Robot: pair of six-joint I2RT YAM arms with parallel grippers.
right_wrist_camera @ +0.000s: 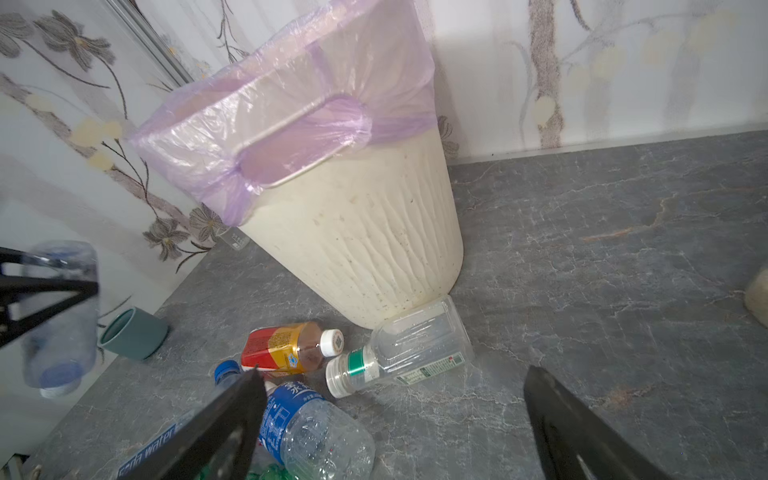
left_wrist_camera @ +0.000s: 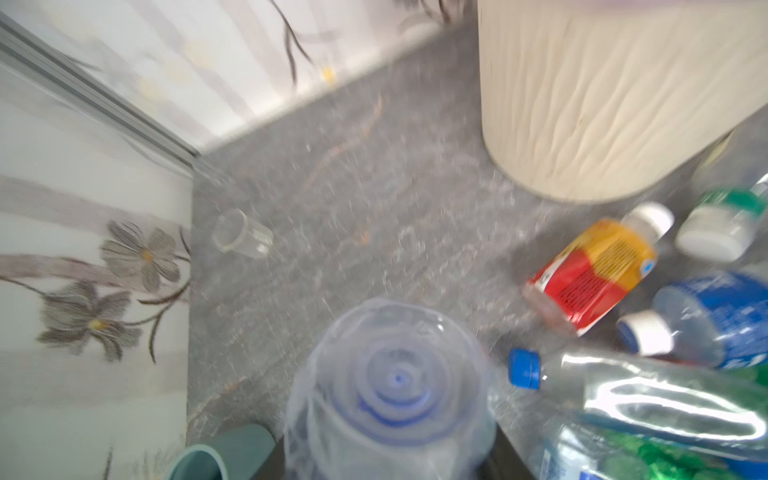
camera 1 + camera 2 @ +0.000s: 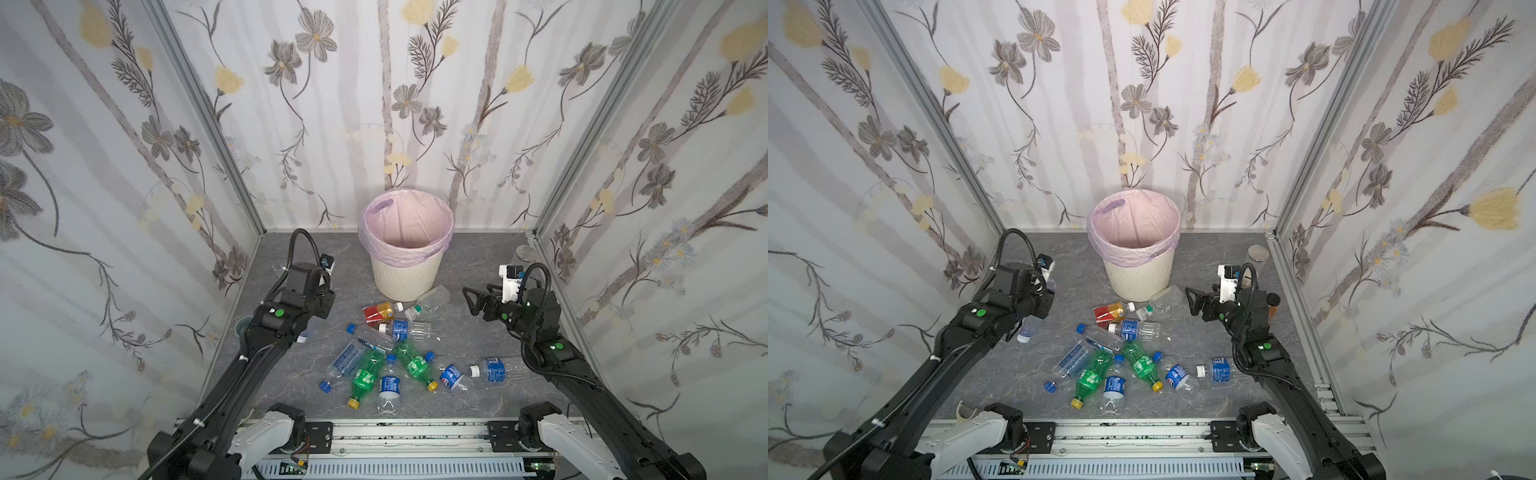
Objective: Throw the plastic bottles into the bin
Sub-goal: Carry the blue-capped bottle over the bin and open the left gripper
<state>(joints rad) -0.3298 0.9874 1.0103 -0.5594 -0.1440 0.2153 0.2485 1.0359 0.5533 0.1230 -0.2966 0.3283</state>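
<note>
The left arm reached forward to a spot left of the bin [image 3: 405, 278] in both top views, its wrist bent down toward the counter [image 3: 465, 253]. The left pincer [image 2: 390, 453] was closed tight on a clear bottle [image 3: 306, 332] hanging cap down, with its ribbed base facing the wrist camera. The right arm stretched out on the bin's other side and pointed toward it. The right pincer [image 3: 482, 303] was spread wide and held nothing, its two black fingers hovering above the litter at the bin's foot.

The rest of the plastic bottles [image 3: 405, 330] lay scattered on the counter in front of the bin. A red-and-yellow labelled bottle [image 3: 378, 311] lay just before it. A clear green-banded bottle [image 3: 432, 301] rested against its base. Green and blue-labelled ones lay farther from the bin, toward the arms' bases.

The bin stood upright by the back wall, its pink-lilac bag [image 1: 291, 104] folded over the rim. The counter was grey and veined like stone, and floral wallpaper panels [image 3: 124, 166] closed it in on three sides. A grey-blue cup [image 1: 133, 332] sat left of the bin by the side wall.
</note>
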